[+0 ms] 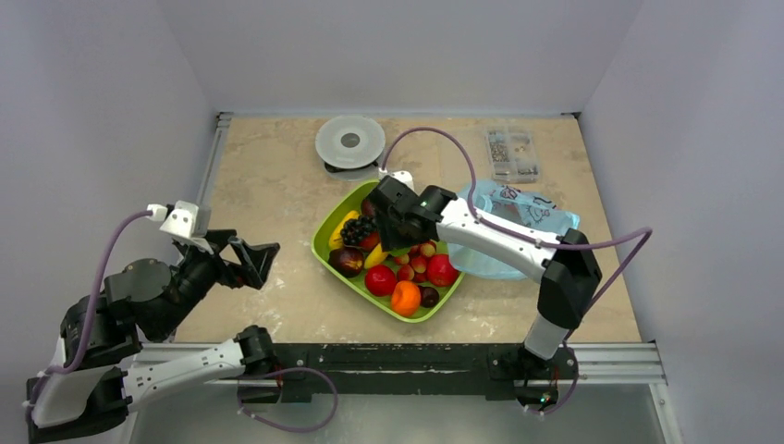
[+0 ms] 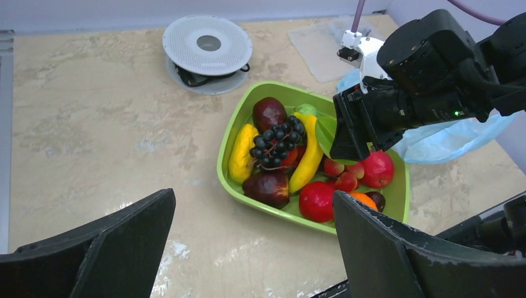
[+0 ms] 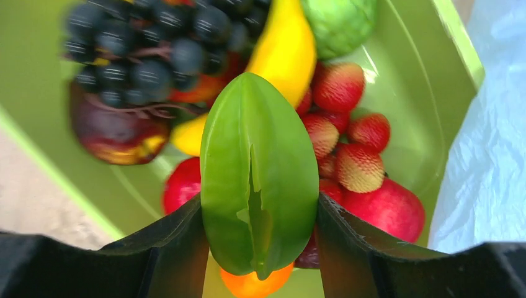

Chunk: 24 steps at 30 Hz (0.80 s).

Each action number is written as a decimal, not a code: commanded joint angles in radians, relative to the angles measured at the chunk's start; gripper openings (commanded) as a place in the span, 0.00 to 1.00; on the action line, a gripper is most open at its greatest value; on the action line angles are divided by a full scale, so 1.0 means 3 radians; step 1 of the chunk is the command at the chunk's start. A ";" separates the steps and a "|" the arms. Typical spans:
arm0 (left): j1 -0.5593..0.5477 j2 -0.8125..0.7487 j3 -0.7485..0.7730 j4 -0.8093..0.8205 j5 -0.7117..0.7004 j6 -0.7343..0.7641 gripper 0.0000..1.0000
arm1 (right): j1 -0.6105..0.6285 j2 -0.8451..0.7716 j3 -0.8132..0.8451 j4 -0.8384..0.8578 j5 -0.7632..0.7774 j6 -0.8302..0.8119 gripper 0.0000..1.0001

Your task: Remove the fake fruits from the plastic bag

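left end effector (image 1: 251,262) spread | right end effector (image 3: 259,214) pinching green oval (image 3: 257,149) | bag (image 1: 553,220) print illegible

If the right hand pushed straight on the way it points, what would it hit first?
Probably the yellow banana in the green tray: the green fruit that the right hand holds points at it, with the grape bunch just to the left. Depth is hard to judge.

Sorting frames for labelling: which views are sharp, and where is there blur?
Right wrist: the green fruit up close is sharp, the grape bunch behind smears soft. Left wrist: the tray is crisp. Top external: evenly lit, no harsh shadows.
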 commanded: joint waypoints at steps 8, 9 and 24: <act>0.0015 0.0062 -0.0026 -0.0285 -0.0052 -0.0275 0.98 | 0.0031 0.0040 -0.0439 0.0030 0.0179 0.0213 0.21; 0.0018 0.0059 -0.0024 -0.0286 -0.0045 -0.0278 0.98 | 0.0030 0.0027 -0.0464 0.0044 0.0186 0.0214 0.26; 0.0018 0.0180 0.0210 -0.0056 -0.0089 -0.0097 0.99 | 0.0089 -0.0842 -0.0244 -0.0040 0.0328 -0.0020 0.97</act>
